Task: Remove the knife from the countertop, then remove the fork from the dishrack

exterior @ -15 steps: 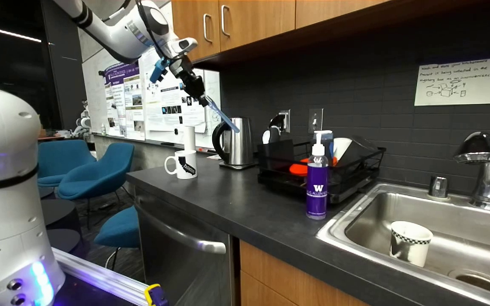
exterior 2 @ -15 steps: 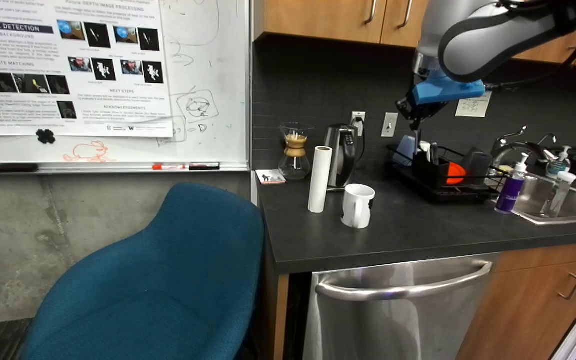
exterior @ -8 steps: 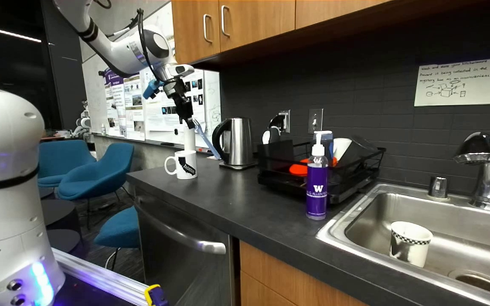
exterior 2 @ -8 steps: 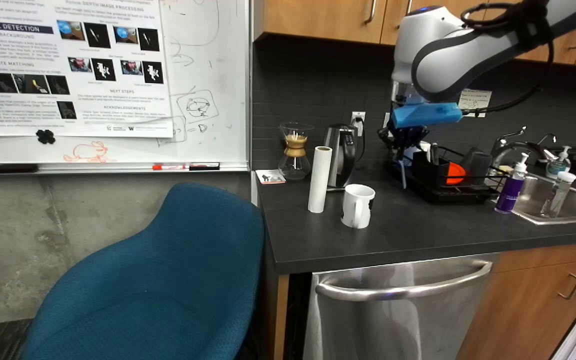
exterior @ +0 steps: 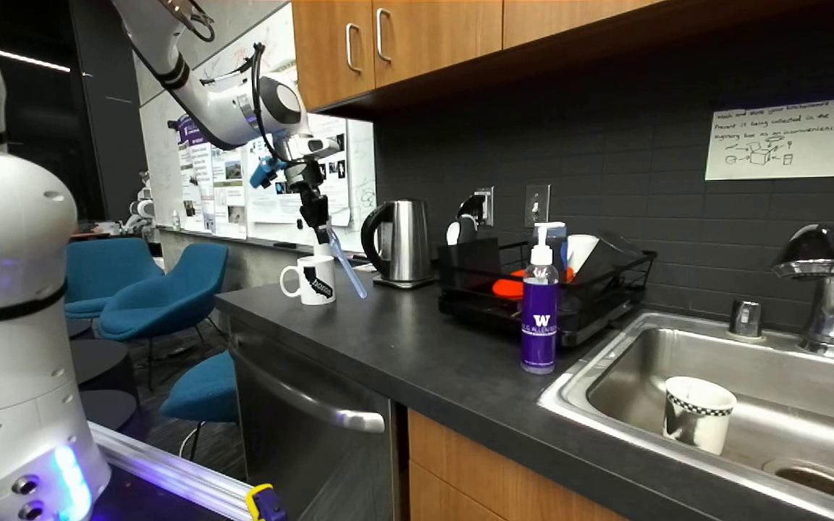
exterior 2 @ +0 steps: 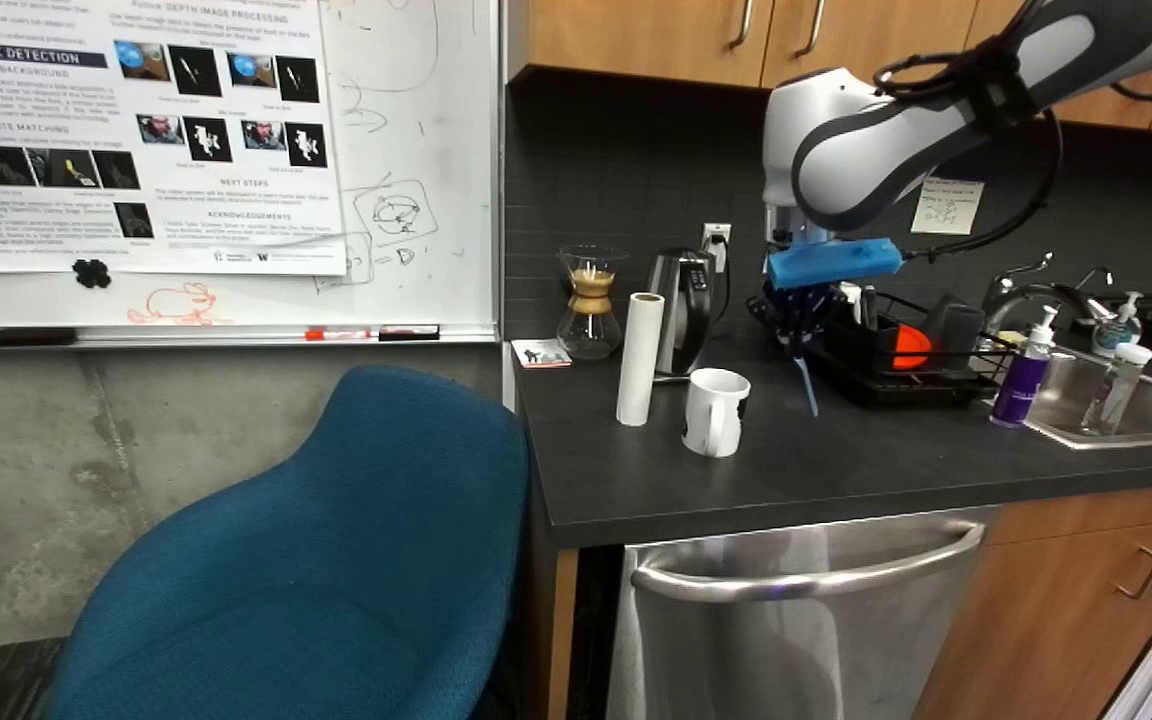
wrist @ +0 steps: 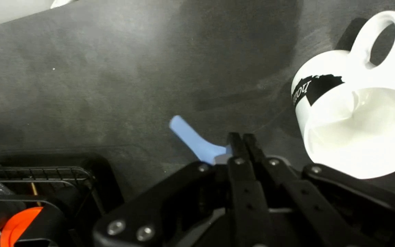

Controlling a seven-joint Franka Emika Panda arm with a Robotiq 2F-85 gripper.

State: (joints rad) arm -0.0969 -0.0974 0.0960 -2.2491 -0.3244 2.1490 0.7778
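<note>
My gripper (exterior: pixel 324 230) is shut on a blue utensil (exterior: pixel 349 269) low over the dark countertop (exterior: pixel 402 347), beside the white mug. The utensil slants down, its handle end close to the surface; I cannot tell if it touches. In the wrist view the fingertips (wrist: pixel 242 139) are nearly together, with the blue handle (wrist: pixel 192 139) sticking out to their left. The utensil's head is hidden, so knife or fork cannot be told. The black dishrack (exterior 2: pixel 896 395) stands between gripper and sink, also at the lower left in the wrist view (wrist: pixel 93 168). Separate cutlery cannot be made out clearly.
A white mug (wrist: pixel 324 73) stands close to the gripper. A white paper roll (exterior 2: pixel 640 360) and steel kettle (exterior: pixel 407 242) stand behind it. A purple pump bottle (exterior: pixel 540 318) stands before the rack. The sink (exterior: pixel 569 398) holds a cup (exterior: pixel 698 416). Wall cabinets (exterior: pixel 439 36) hang above.
My gripper has come down with the blue utensil, from high above the counter to just over it near the mug. The fingers stay shut on it. The other things have not moved.
</note>
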